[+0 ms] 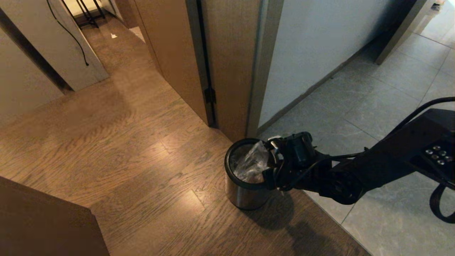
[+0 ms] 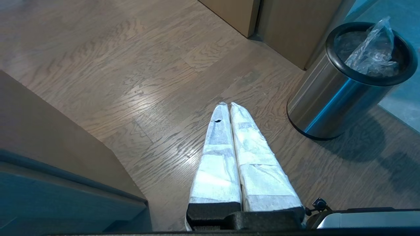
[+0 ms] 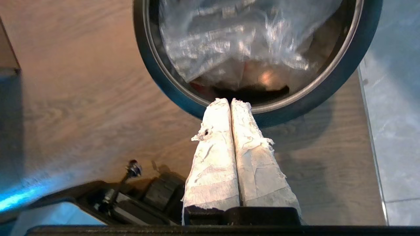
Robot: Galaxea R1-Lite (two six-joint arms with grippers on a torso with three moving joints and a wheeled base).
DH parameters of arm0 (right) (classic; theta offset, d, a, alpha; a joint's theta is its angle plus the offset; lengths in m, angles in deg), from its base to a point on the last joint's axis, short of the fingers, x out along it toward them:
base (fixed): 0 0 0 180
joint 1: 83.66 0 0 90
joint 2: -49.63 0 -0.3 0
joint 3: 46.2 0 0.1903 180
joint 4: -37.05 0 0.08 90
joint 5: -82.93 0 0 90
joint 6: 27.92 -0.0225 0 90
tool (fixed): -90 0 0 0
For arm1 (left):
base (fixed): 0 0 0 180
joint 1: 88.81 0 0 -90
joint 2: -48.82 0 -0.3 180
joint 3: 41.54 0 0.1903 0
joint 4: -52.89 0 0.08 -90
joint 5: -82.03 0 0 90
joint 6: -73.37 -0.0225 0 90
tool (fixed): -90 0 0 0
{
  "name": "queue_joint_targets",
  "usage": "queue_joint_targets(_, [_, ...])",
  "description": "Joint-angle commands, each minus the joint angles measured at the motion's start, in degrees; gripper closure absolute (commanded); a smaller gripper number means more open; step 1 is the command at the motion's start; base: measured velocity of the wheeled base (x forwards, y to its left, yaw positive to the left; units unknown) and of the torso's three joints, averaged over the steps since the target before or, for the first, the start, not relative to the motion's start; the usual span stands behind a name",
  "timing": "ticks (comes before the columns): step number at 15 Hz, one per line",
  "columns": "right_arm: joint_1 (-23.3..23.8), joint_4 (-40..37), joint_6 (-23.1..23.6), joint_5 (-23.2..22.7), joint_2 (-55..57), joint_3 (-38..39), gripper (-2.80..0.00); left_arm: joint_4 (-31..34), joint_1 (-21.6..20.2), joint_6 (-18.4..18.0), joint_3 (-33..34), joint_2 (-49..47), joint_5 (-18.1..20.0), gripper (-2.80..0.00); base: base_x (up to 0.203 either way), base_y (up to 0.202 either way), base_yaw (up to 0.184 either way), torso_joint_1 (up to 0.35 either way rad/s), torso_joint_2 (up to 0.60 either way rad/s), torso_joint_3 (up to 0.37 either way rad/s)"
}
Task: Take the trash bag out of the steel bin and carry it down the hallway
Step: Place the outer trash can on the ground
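Trash bag (image 1: 251,161) sits inside the steel bin (image 1: 245,193), its crinkled top poking above the rim. Right gripper (image 3: 231,100) hovers over that rim, fingers pressed together, holding nothing. Looks light, soft, slippery: pinch the bunched peak. Left gripper (image 2: 227,104) parked, closed.

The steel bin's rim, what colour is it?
Black, above shiny silver sides on the steel bin; clearest in the left wrist view.

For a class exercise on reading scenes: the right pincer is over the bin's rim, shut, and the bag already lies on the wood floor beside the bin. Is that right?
Not quite. The bag is still inside the bin, as the right wrist view shows. The rest holds: the right pincer is shut at the rim.
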Motion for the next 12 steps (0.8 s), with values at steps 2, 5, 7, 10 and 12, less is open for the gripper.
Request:
queue_joint_targets(2, [0.27,0.75,1.37,0.74,1.44,-0.16,0.00,0.02,0.00,0.02,0.00,0.00,-0.10,0.00,0.000,0.000,0.000,0.000,0.00,0.000])
queue_joint_targets(5, [1.68,0.28,1.67,0.57,1.17,0.41,-2.80,0.02,0.00,0.02,0.00,0.00,-0.02,0.00,0.000,0.000,0.000,0.000,0.00,0.000])
queue_joint_targets(7, [2.22,0.91,1.75,1.22,2.00,0.31,-2.80,0.02,0.00,0.02,0.00,0.00,-0.01,0.00,0.000,0.000,0.000,0.000,0.00,0.000])
queue_joint_targets(10, [2.22,1.87,1.86,5.81,5.02,-1.42,-2.80,0.02,0.00,0.02,0.00,0.00,-0.01,0.00,0.000,0.000,0.000,0.000,0.00,0.000])
queue_joint_targets(12, [2.16,3.71,1.93,7.43,6.77,-2.25,-2.80,0.02,0.00,0.02,0.00,0.00,-0.01,0.00,0.000,0.000,0.000,0.000,0.00,0.000])
